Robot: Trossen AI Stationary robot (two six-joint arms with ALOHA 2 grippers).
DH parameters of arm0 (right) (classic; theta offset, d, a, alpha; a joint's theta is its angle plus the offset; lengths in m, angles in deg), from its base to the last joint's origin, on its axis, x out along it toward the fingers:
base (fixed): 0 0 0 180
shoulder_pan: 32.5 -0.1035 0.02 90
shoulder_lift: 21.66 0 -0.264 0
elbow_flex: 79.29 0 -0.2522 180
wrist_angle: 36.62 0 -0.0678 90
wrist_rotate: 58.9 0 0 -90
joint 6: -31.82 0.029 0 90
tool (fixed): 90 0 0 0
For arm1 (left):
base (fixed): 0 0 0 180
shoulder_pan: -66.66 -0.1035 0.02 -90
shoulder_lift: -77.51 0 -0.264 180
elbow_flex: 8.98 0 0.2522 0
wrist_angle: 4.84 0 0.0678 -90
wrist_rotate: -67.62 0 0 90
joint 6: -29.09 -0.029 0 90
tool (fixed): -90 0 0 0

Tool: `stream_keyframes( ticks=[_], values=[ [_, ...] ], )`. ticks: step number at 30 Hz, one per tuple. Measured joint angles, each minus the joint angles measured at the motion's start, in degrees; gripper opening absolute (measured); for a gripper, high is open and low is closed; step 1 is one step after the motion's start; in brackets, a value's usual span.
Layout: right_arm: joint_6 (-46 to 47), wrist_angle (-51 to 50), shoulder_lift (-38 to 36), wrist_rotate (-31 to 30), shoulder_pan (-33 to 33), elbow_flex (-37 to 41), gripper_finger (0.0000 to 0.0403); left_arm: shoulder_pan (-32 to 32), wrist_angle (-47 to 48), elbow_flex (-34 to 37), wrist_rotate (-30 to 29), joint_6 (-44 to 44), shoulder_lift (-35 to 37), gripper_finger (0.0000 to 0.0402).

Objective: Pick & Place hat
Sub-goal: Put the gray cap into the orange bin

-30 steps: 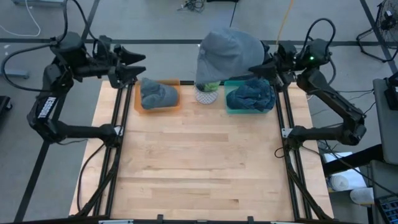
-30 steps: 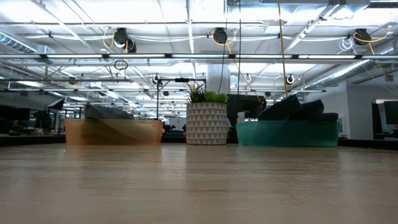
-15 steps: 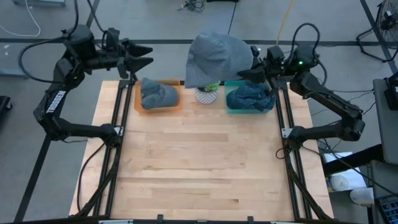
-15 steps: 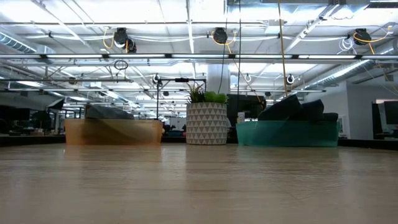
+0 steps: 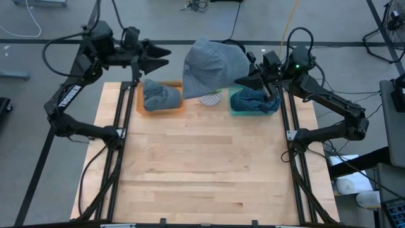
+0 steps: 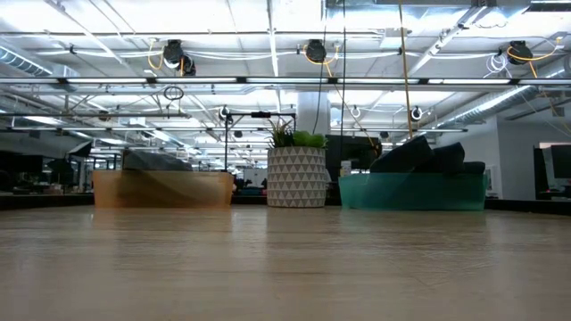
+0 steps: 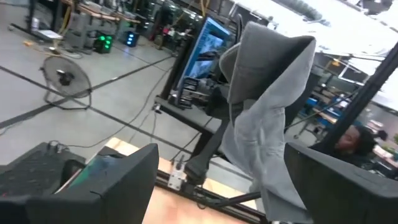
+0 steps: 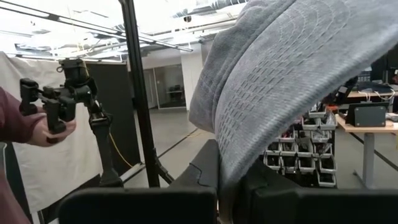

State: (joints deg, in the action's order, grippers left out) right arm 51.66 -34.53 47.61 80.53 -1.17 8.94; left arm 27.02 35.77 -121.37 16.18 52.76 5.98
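A grey cloth hat hangs high over the table's far edge, above the white patterned planter. My right gripper is shut on it and comes from the right. My left gripper stands open just left of the hat and points level at it without touching; in its wrist view the hat hangs between and beyond the two fingers. An orange bin holds another grey hat. A teal bin holds a dark blue one. My right gripper pinches the hat's lower edge between its two shut fingers. It comes nearly level from the table's right side. The hat rises out of the fingers and spreads toward the left, lifted clear of the planter and both bins.
Both bins and the planter line the far edge of the wooden table. Black rails run along the left and right sides. A person's hand with a dark handle shows beyond the table.
My right gripper has carried the hat toward the table's left, from over the teal bin's side to over the planter, still shut on it. My left gripper has moved toward the right, closer to the hat, staying open.
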Motion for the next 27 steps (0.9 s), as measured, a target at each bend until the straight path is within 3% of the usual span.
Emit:
stream_keyframes(
  ticks=[23, 27],
  values=[
    [0.0, -1.9, 0.9, 0.3, 0.0, 0.0, 0.0000, 9.9, -9.7, 0.0, -0.7, 1.1, -7.5, 0.0354],
    [-0.4, -2.4, 1.0, 0.3, 0.0, 0.0, 0.0000, 10.8, -10.6, 0.0, -0.2, 1.8, -8.1, 0.0314]
  ],
)
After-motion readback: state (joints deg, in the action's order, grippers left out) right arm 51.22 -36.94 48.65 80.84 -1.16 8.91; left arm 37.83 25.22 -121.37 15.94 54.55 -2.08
